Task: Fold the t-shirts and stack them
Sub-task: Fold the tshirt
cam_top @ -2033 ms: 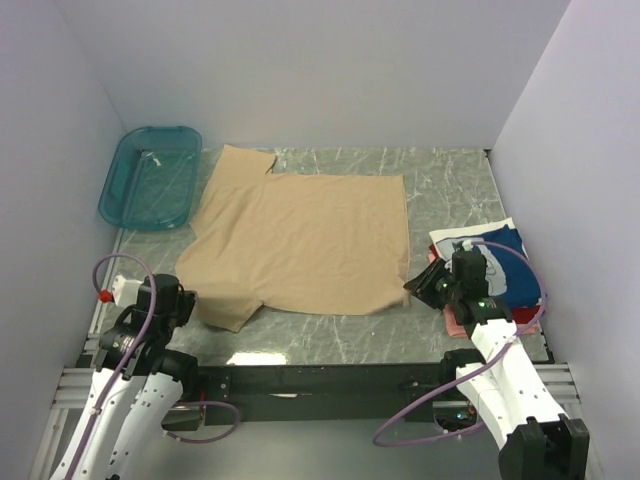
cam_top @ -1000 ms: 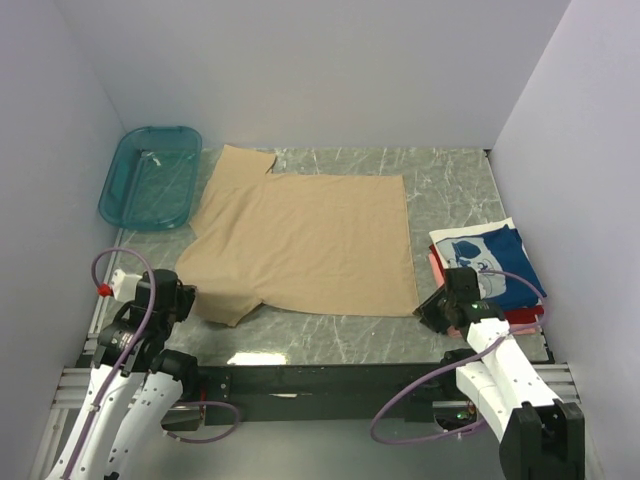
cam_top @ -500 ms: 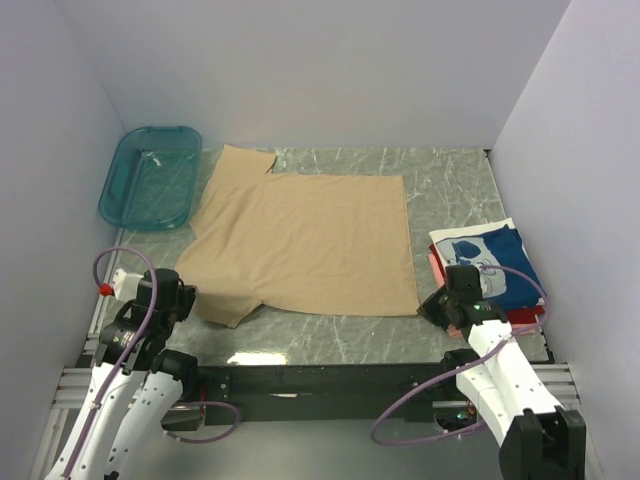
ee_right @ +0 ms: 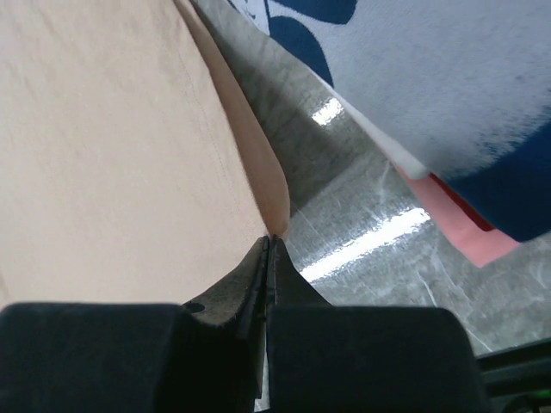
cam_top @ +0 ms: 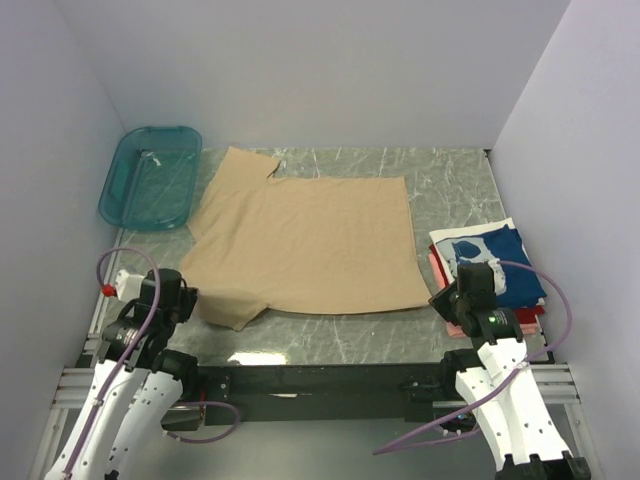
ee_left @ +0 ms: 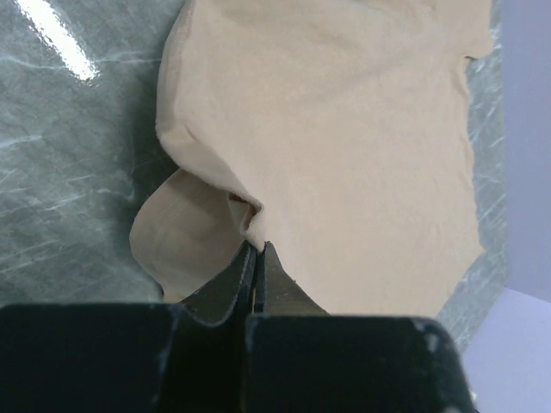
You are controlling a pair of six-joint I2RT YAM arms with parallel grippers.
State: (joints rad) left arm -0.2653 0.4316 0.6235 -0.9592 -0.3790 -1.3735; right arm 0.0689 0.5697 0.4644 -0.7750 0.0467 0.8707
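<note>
1. At the near left edge of the bench (cam_top: 450,190), pinches the tan t-shirt (cam_top: 300,235) with the left claw (ee_left: 258,248). Presses both fingers flat together, tips biting a raised fold of cloth right beside the near sleeve.
2. At the near right, grips the same shirt with the right claw (ee_right: 269,243). Presses those fingers together too, on the near hem corner, which lifts slightly off the marble to meet the tips.
3. Just right of that claw, has a folded stack resting on the bench: a navy t-shirt (cam_top: 510,262) with white print on top, with slivers of a red t-shirt (cam_top: 525,315) and a pink t-shirt (cam_top: 437,262) peeking out underneath. Shows, in the right wrist view, a strip of bare marble between this stack and the tan hem, so near but apart.
4. Across the middle of the bench, has the rest of the tan t-shirt spread flat and open. Points the neck end left and the straight hem right, with one sleeve toward the near left and the other toward the far left.
5. At the far left corner, has a teal basket (cam_top: 150,178) lying just beside the far sleeve, well apart from both claws.
</note>
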